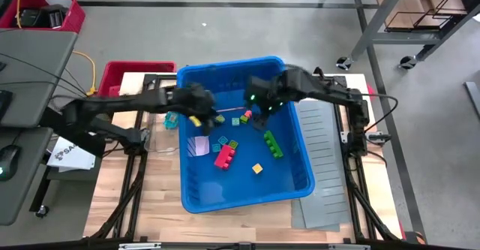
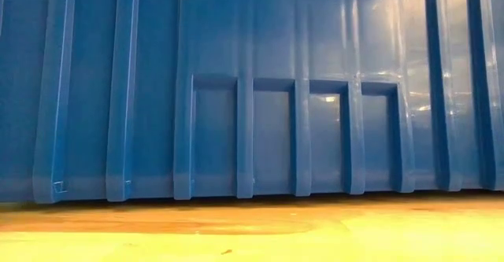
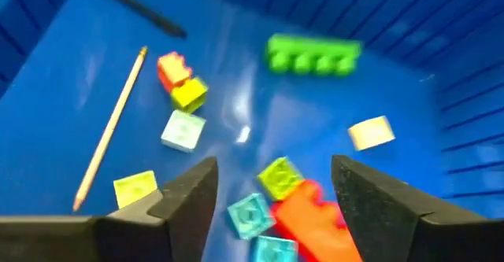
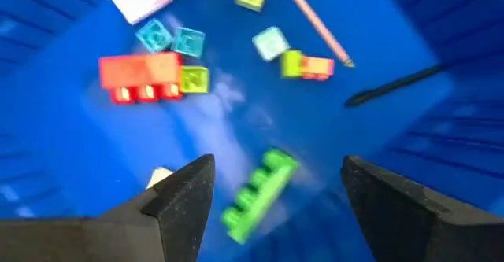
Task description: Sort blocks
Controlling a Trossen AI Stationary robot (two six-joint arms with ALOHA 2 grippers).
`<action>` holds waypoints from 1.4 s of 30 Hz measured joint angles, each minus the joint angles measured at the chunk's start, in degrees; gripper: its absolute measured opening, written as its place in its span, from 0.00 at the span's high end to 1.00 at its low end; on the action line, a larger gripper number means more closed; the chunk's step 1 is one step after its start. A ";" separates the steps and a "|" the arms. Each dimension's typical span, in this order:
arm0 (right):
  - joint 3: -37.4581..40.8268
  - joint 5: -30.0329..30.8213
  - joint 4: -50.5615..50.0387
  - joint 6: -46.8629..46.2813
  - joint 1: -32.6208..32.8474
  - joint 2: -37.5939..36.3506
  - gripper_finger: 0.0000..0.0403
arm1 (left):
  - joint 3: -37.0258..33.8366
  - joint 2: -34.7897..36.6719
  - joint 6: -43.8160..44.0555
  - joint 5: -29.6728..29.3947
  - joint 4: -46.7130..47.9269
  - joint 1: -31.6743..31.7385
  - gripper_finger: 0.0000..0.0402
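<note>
Both arms are over the blue bin (image 1: 300,176) now, and every block in sight lies loose on its floor. The left gripper (image 3: 272,195) hangs above the near cluster with its fingers spread and nothing between them; straight ahead of it sit a yellow-green block (image 3: 279,175), a teal block (image 3: 250,213) and the long red brick (image 3: 311,215), all touching or nearly so. The right gripper (image 4: 276,185) hovers farther across the bin, jaws wide and empty too, with the long green brick (image 4: 256,191) lying aslant just under them. A thin wooden stick (image 3: 110,128) lies among the blocks, beside a stacked red-and-yellow piece (image 3: 179,79) and a pale green block (image 3: 183,130), with a cream block (image 3: 372,132) off on its own. For the left arm the pick looks tricky: the cluster is crowded, so it would do well to choose one block at the edge, line the fingers up across two flat faces, and come straight down so that a finger does not land on a neighbour. The right arm's job looks simpler: turn the wrist to span the green brick's narrow width, not its length. Both should keep clear of the stick and of each other.
</note>
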State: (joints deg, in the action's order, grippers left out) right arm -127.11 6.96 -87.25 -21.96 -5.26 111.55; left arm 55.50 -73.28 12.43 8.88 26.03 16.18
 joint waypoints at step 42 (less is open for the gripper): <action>34.81 -2.93 5.22 -39.16 5.77 -1.77 0.33 | 14.73 -38.52 -11.89 -13.29 13.27 4.31 0.68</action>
State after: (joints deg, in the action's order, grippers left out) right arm -92.30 4.03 -82.03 -61.12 0.50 109.77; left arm 70.23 -111.80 0.54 -4.41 39.30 20.49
